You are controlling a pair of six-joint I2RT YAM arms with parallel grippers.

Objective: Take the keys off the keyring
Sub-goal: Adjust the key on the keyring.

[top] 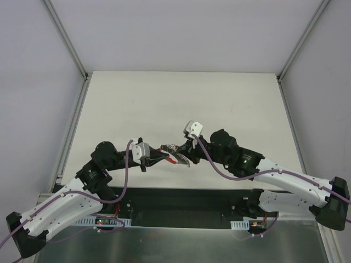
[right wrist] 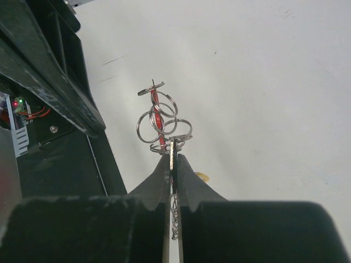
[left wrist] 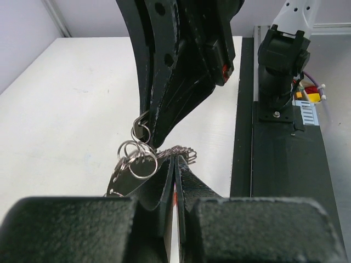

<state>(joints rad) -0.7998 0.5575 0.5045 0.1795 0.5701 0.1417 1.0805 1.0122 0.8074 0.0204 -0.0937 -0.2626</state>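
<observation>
The two grippers meet above the table's near middle, with the keyring (top: pixel 176 158) between them. My left gripper (left wrist: pixel 175 160) is shut on nothing, near the keyring's red plastic piece (left wrist: pixel 176 193). Several thin steel loops (left wrist: pixel 138 158) hang just left of its tips. A jagged silvery bunch, the keys (left wrist: pixel 185 151), lies across its fingertips. My right gripper (right wrist: pixel 173 158) is shut on a flat metal piece seen edge-on (right wrist: pixel 173 148). The loops (right wrist: pixel 162 125) and the red piece (right wrist: pixel 156 112) stand just beyond its tips. From above, my left gripper (top: pixel 166 157) points right and my right gripper (top: pixel 186 155) points left.
The white table (top: pixel 181 104) stretches away behind the grippers, with walls on three sides. A black base plate (left wrist: pixel 285 164) carrying the right arm's mount (left wrist: pixel 282 60) runs along the near edge. A small yellowish speck (right wrist: pixel 201 176) lies on the table under the right gripper.
</observation>
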